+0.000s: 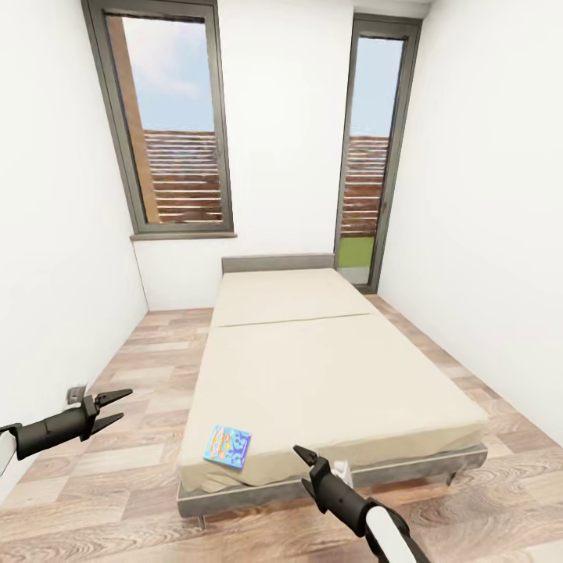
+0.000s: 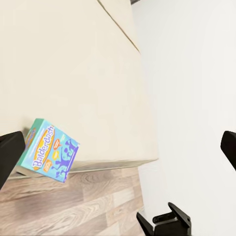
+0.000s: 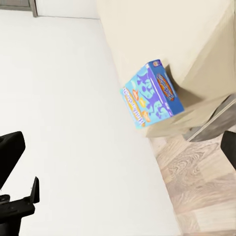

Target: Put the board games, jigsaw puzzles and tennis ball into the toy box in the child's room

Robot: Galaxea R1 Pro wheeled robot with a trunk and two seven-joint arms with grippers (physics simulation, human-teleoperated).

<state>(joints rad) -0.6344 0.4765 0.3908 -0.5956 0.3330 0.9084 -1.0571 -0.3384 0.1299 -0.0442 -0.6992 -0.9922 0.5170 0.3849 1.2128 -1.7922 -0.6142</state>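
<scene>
Room: white walls, wood-plank floor (image 1: 141, 367), two tall dark-framed windows (image 1: 168, 117) on the far wall.
Bed: the bed (image 1: 313, 367) runs away from the camera in the middle of the room, with a plain beige mattress, a dark grey frame and a low grey headboard (image 1: 277, 262) at the far end.
Board game: one small blue-teal board game (image 1: 227, 446) lies flat on the mattress at the near left corner, close to the foot edge; the left wrist view shows it (image 2: 51, 150) lettered "Balderdash"; the right wrist view shows it (image 3: 151, 93) at the mattress corner.
Left pincer: the left pincer (image 1: 116, 408) hangs over the floor to the left of the bed, fingers spread, nothing between them, well apart from the game.
Right pincer: the right pincer (image 1: 313, 463) is in front of the bed's foot, to the right of the game and not touching it; whether its fingers are spread or pressed together I cannot tell.
</scene>
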